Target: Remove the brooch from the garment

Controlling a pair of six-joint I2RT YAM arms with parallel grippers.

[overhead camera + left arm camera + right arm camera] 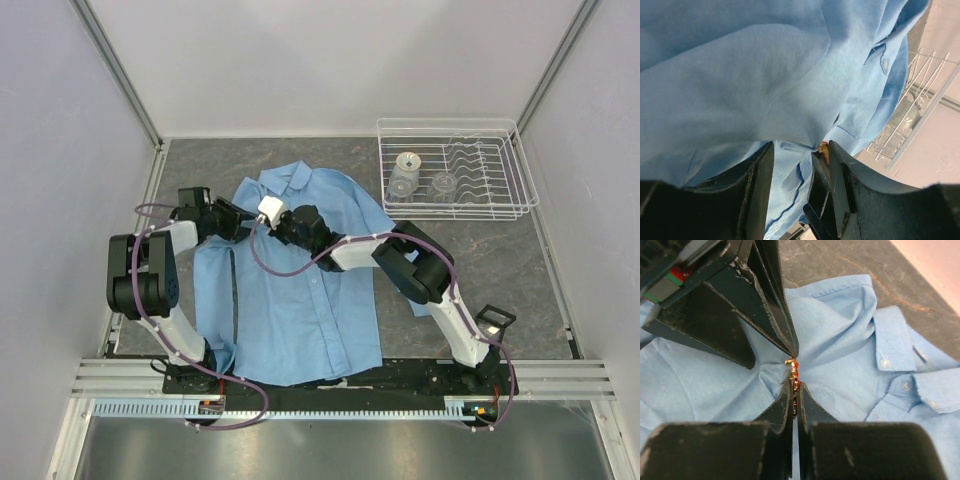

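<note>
1. Bench (500, 262): dark mottled grey surface. It carries the shirt in the middle and a wire rack at the far right.
2. Garment (310, 310): light blue long-sleeved shirt lying front up with the collar toward the far edge. One sleeve runs down the side nearer the left arm. Both arms reach in over the upper chest, below the collar.
3. Dish rack (455, 214): white wire, well apart from the shirt. A few clear glass pieces (405, 170) sit inside; I cannot tell exactly what they are.
4. Left tool (801, 150): jaws stand apart and clamp nothing. In its own wrist view, bunched blue cloth fills the frame above the gap, and the dark fingers of the other tool poke up between its two fingers. In the right wrist view its tips come down onto the cloth just above the pin.
5. Right tool (795, 387): jaws pressed together with only a thin slit between them. The lower part of the pin runs down into that slit, so it is clamped on the pin.
6. Collar (900, 340): lies flat to the right of the tools in the right wrist view, with small white buttons (884, 362) on it.
7. Brooch (794, 371): tiny, orange-red with a gold glint. It sits on the shirt's upper chest beside the collar, between the tips of the two tools. The cloth puckers into folds around it. In the top view it is hidden under the tools.
</note>
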